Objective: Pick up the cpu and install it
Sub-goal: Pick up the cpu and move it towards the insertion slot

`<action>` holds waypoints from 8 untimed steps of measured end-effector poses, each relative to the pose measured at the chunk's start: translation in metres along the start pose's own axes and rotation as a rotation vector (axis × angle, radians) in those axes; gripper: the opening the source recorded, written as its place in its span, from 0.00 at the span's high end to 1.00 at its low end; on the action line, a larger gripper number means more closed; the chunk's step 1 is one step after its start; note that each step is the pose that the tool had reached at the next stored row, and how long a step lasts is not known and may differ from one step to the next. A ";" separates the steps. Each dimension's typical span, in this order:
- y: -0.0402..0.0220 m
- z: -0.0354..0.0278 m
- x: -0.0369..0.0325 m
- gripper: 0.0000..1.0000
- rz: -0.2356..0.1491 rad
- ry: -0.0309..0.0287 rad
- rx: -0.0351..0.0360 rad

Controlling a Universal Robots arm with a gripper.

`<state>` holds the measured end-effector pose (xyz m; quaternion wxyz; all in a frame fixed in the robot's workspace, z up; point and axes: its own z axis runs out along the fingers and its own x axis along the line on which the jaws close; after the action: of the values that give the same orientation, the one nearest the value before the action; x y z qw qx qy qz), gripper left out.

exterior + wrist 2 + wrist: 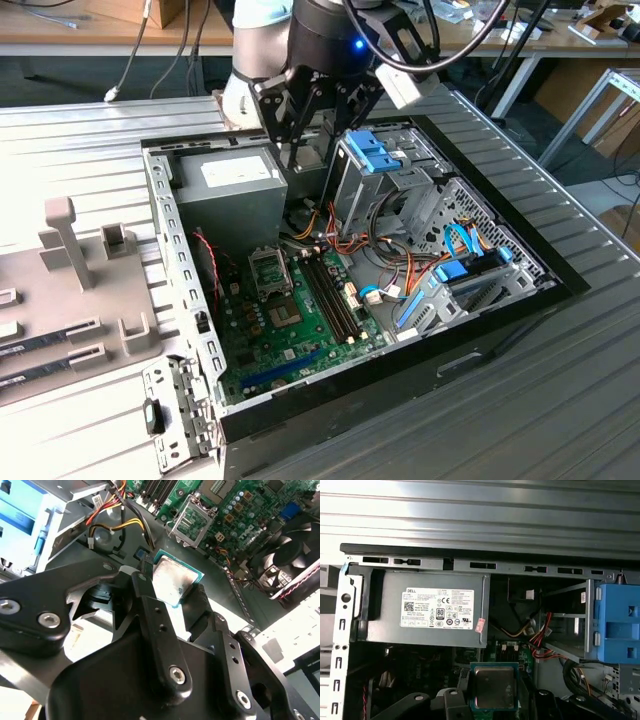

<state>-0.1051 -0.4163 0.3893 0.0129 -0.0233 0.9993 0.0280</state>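
Cpu (172,582) is seen clamped between the two black fingers (145,577) of the gripper (174,586), held by two opposite edges, with its silver top bare and a thin green rim showing around it. In the first wrist view the cpu (492,686) is held in the air in front of the grey power-supply box (427,607), off that box's end corner and clear of it.

Beyond that corner a gap is left between the power-supply box and the blue drive cage (620,625); red, orange and yellow cables (537,630) are strung across part of it. On the green motherboard (240,510), the metal-framed socket (192,520) is seen past the cpu and well apart from it, with a black fan (290,555) off to one side.

In the exterior view the arm (320,40) is brought down from above, the gripper (300,155) pointed downward over the rim of the computer case (165,230), just beside the power-supply box (232,185) on its drive-cage side.
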 end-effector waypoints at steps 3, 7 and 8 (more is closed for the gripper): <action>-0.0009 0.0006 -0.0029 0.53 0.000 0.0000 0.0002; -0.0020 0.0015 -0.0066 0.53 0.000 0.0000 0.0003; -0.0023 0.0016 -0.0074 0.53 0.000 -0.0001 0.0004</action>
<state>-0.0976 -0.4182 0.3878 0.0130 -0.0233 0.9993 0.0278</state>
